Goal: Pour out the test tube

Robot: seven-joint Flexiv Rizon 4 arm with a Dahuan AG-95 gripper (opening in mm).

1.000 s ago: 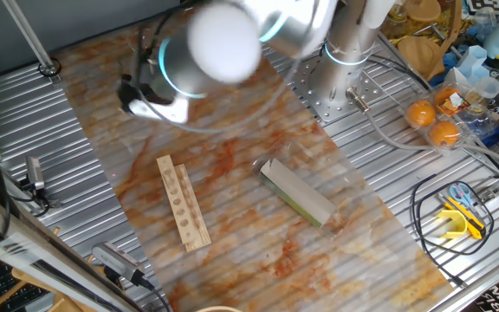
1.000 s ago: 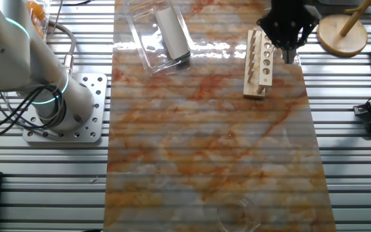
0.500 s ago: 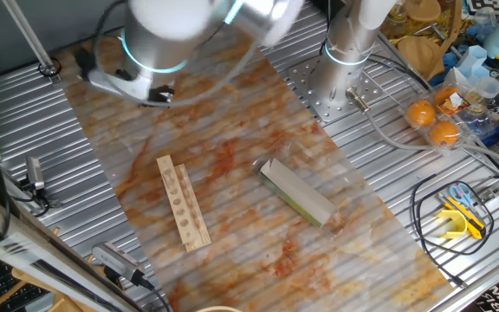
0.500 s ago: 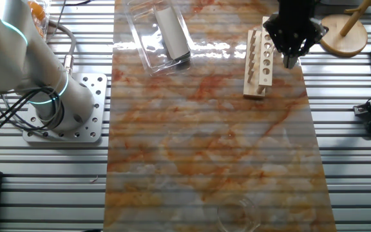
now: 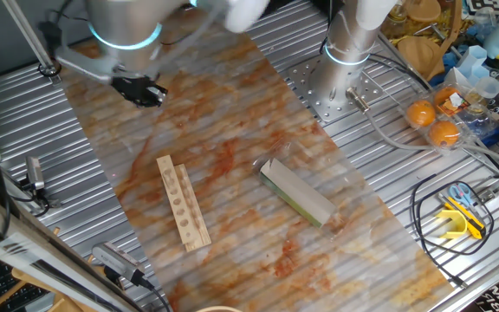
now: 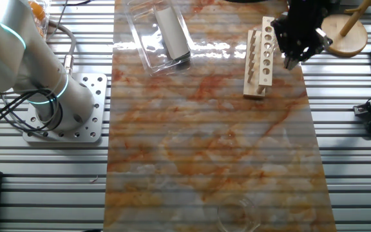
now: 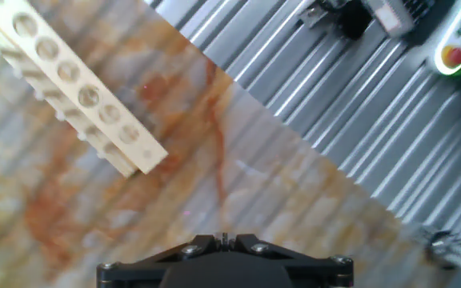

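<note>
Gripper (image 6: pixel 293 59) hangs beside wooden tube rack (image 6: pixel 261 57), holes all empty; jaw state unclear; no test tube visible, so pouring progress unjudgeable

I work in a robotics lab; my base (image 5: pixel 346 54) is bolted to a perforated plate (image 6: pixel 76 106) on a ribbed aluminium bench (image 5: pixel 24 121); a wooden test tube rack (image 7: pixel 78 96) lies below my claw (image 5: pixel 141 91); cables (image 5: pixel 431 217) trail far across.
</note>
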